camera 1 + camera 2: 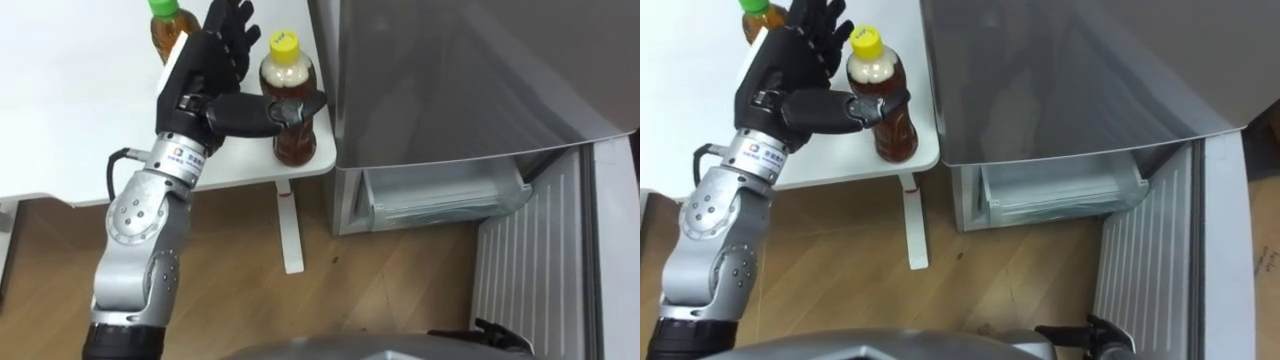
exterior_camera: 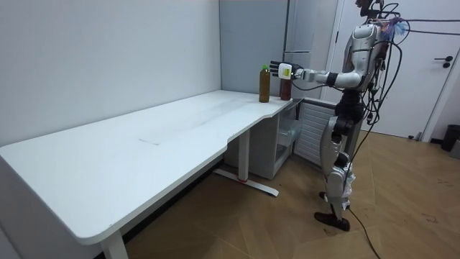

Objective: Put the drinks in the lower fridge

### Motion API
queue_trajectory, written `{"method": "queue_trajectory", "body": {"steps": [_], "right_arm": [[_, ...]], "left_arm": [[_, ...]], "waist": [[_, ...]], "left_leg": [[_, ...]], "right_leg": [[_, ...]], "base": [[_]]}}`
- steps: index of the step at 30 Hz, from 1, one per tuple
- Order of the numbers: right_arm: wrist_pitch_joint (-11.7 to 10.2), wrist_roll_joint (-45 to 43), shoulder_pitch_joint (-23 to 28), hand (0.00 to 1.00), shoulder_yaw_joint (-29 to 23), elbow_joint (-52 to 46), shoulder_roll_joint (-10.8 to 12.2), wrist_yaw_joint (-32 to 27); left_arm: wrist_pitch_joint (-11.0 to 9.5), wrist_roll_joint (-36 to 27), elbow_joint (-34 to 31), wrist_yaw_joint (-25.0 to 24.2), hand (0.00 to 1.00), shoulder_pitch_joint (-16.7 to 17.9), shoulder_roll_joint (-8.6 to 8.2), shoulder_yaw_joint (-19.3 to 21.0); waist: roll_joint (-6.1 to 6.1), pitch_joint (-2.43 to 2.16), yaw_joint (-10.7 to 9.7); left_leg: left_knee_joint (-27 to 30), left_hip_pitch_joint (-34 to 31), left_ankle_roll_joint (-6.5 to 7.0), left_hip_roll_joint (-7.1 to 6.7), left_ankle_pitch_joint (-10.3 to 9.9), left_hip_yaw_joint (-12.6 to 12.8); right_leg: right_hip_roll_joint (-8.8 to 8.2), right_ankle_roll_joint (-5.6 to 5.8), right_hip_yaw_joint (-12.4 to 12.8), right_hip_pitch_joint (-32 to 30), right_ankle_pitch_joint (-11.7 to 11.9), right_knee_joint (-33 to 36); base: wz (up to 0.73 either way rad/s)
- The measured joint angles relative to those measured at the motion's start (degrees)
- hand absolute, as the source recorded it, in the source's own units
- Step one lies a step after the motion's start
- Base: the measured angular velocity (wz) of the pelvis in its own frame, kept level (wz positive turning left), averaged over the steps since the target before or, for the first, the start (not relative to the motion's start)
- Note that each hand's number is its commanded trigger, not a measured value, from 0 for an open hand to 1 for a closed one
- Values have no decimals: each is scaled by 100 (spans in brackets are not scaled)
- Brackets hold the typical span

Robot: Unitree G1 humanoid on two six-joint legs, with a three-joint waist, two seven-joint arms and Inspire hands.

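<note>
one robot hand, left | fingers spread | thumb across yellow-capped bottle

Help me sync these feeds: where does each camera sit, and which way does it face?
Left eye view: on the robot's head, looking down at the table corner and open lower fridge; left arm and left robot hand at the yellow-capped bottle.
Right eye view: beside it, same scene and arm.
Room view: across the room, facing along the table; whole robot standing.
All share table, bottle, robot hand.
</note>
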Motion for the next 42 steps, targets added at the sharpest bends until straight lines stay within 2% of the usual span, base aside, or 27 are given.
{"method": "queue_trajectory", "body": {"steps": [12, 21, 42], "right_arm": [[-1, 24, 20, 0, 100, -78, 2, -1], [-3, 36, 27, 0, 99, -89, 12, 2], [-7, 3, 28, 0, 93, -89, 11, -2]], "left_arm": [[0, -21, 10, -34, 0, 0, 27, -160], [-1, -20, 271, -60, 0, -6, 77, -165], [-2, -20, 412, -56, 0, -90, 93, -224]], "waist": [[-23, 13, -69], [-25, 17, -154], [-33, 38, -160]], "left_leg": [[-5, 16, 0, 2, 0, 11], [-6, 2, 0, 2, 0, 27], [-11, 13, 0, 3, 0, 33]], "right_leg": [[3, -1, 9, 17, 1, 10], [2, -1, 13, 18, 0, -3], [3, -2, 25, 17, 1, -3]], "base": [[0], [0], [0]]}}
